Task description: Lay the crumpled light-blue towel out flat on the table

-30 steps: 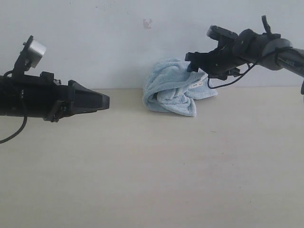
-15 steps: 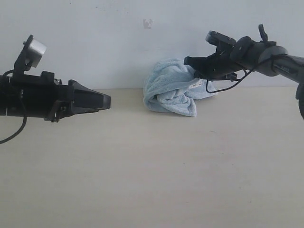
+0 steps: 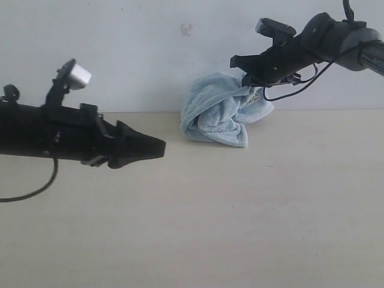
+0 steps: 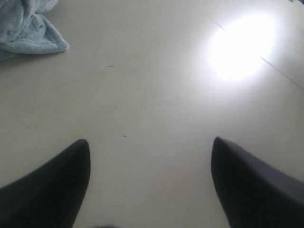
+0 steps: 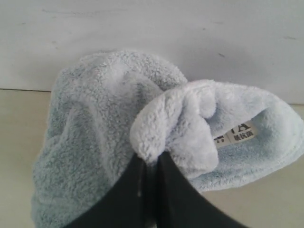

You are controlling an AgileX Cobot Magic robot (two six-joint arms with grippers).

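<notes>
two dark fingers (image 5: 126, 192) of the right gripper (image 5: 151, 159) are pinched shut on a fluffy fold of the towel (image 5: 85, 133) beside its white label (image 5: 236, 134) — the cloth sits bunched at the far edge of the table (image 3: 240, 210), near the wall (image 3: 120, 54). the left gripper (image 4: 149, 142) hangs well above the table with jaws wide apart and empty, well apart from the towel. judging by this, the first grasp is made — next the left should take a second edge so both can draw the cloth flat.
</notes>
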